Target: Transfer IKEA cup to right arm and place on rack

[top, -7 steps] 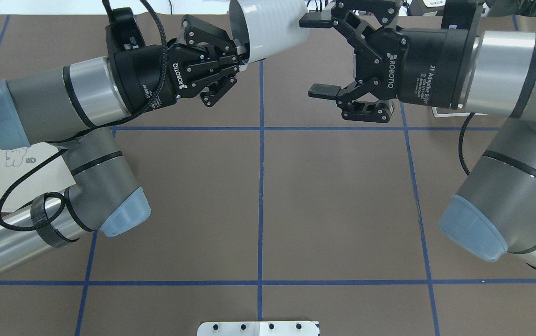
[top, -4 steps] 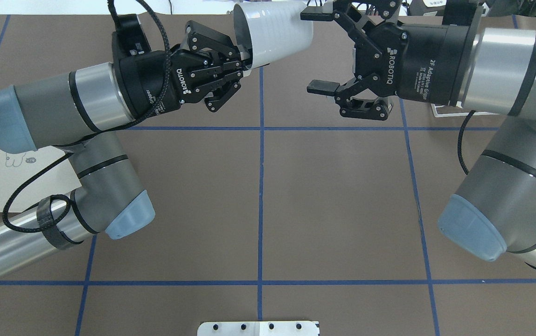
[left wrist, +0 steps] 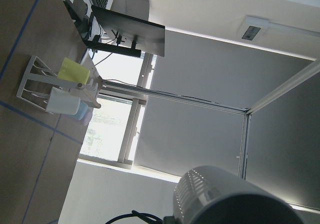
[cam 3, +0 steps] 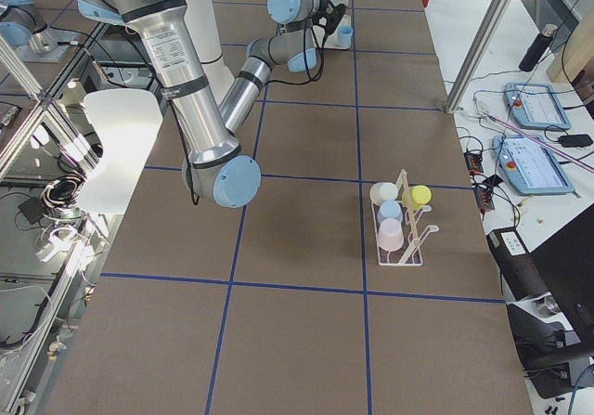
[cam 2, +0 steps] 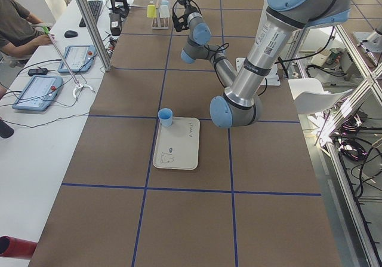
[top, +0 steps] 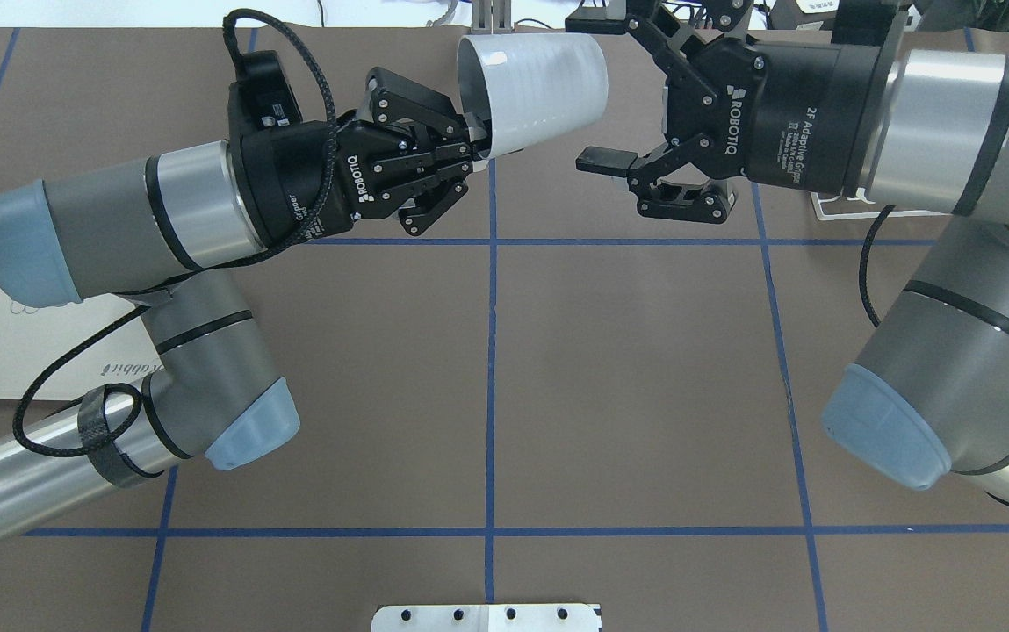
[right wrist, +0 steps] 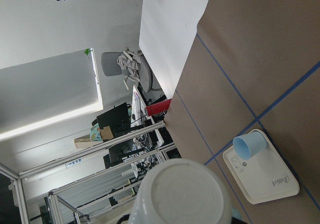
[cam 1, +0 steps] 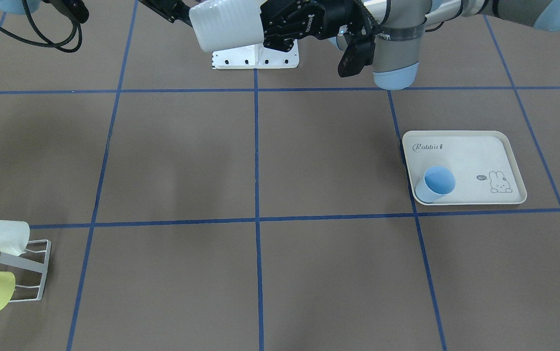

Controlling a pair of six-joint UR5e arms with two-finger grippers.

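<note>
Handing over in mid-air above the desk (top: pixel 627 369): left end effector (top: pixel 472 145) is pinched onto the rim of the cup (top: pixel 539 88), which lies horizontal w/ its base toward the right end effector (top: pixel 594 89). The latter is spread wide and has hold of nothing, its fingers bracketing the base end w/o touching. Judgement: step = transfer, not yet done. To do it well, the right side should slide further along the wall so the pads land on the ribbed body, not the base edge, then close squarely; only after that should the left let go, since an early release would prob. drop the cup. Containers: held cup looks empty, mouth facing the left wrist. Rack (cam 3: pixel 413 234), well apart toward the desk's right end, carries four cups (white, yellow, blue, pink), so a free prong must be picked. Tray (cam 1: pixel 465 146) holds one blue cup (cam 1: pixel 436 183), upright at a corner, seemingly empty.
</note>
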